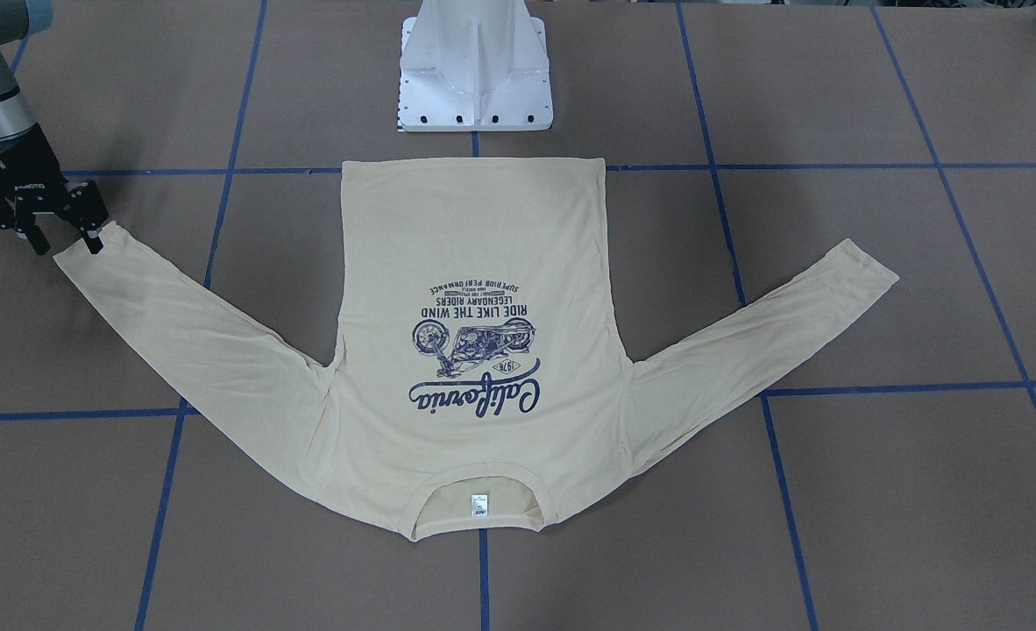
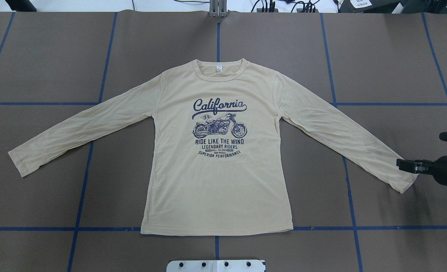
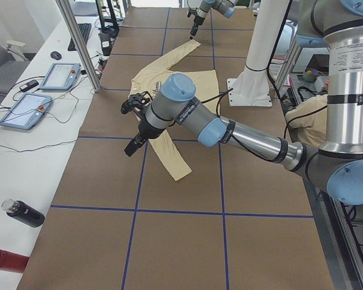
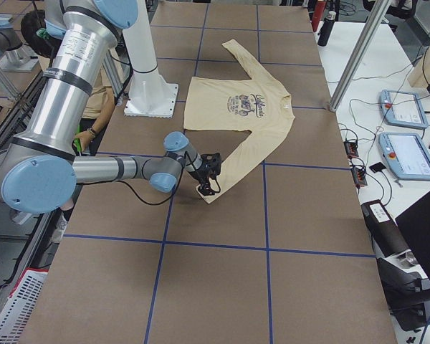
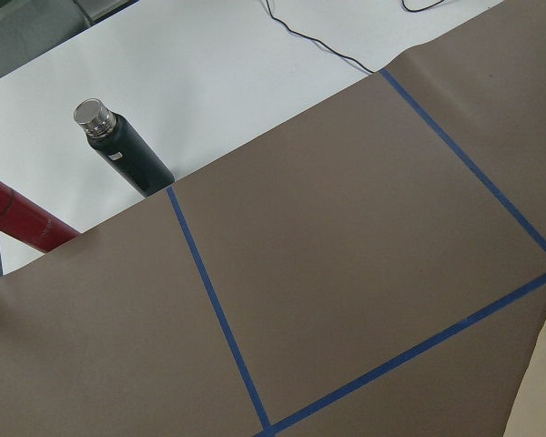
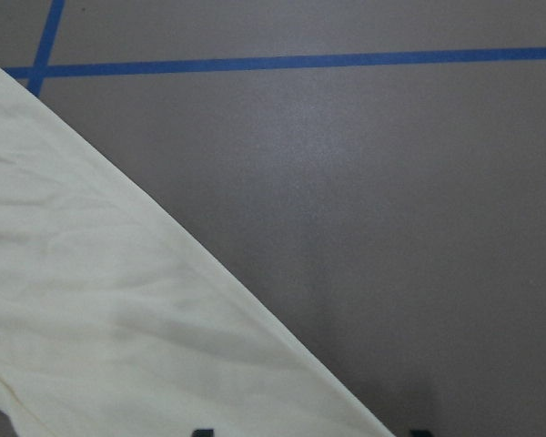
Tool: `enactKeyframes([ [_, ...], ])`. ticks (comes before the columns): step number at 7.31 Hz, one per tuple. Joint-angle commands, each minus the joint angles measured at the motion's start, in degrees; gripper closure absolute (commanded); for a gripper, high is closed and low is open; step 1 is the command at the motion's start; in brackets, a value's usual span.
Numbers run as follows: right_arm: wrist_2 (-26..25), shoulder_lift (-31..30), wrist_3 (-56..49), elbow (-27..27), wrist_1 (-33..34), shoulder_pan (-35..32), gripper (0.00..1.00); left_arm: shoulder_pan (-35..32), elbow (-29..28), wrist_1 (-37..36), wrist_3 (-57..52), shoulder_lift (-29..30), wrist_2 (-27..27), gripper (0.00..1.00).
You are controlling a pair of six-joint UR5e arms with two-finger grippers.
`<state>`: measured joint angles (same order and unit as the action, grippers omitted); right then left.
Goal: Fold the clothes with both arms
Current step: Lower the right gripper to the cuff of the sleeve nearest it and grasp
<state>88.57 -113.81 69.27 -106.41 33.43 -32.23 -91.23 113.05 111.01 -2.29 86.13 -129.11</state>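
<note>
One shirt [image 2: 216, 181] on the desk [image 2: 49, 56], flat, print up, both sleeves splayed outward. Hem lies toward the white pedestal [image 1: 474, 79]; neck label [image 2: 219, 68] points to your side of the desk.

Right pincer [image 1: 68, 240]: low at the cuff [image 2: 405, 181] of the sleeve on the robot's right. Fingers apart, released, nothing gripped. Its wrist view gives you the sleeve edge running down between two black fingertips [image 6: 203, 431] at the bottom of the frame. Whether they touch the cloth, you cannot tell.

Left pincer [image 3: 132, 146]: you get it only from the side camera, near the other sleeve. Released or clenched, cannot tell. Its wrist camera shows brown desk, blue tape lines [image 5: 214, 309], a sliver of cloth at lower right, plus a black bottle [image 5: 127, 150] and a red bottle [image 5: 18, 223] on the white surface beyond.
</note>
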Motion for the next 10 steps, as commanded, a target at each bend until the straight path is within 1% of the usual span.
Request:
enactKeyframes([
  [1,-2.86,-0.01,-0.62,2.16,-0.12,1.29,0.27,0.0,-0.02,0.0,0.0,-0.09,0.0,0.0],
  [3,-3.31,0.17,-0.62,3.49,-0.39,1.73,0.29,0.0,-0.11,0.0,0.0,-0.09,0.0,0.0],
  [8,-3.93,0.43,-0.36,3.76,-0.38,3.49,0.35,0.0,-0.55,0.0,0.0,0.0,0.0,0.0],
  [9,-3.93,0.43,-0.36,3.76,-0.39,3.58,0.46,0.0,-0.55,0.0,0.0,-0.09,0.0,0.0],
  [10,-3.93,0.43,-0.45,3.76,-0.39,3.49,0.54,0.0,-0.55,0.0,0.0,0.0,0.0,0.0],
])
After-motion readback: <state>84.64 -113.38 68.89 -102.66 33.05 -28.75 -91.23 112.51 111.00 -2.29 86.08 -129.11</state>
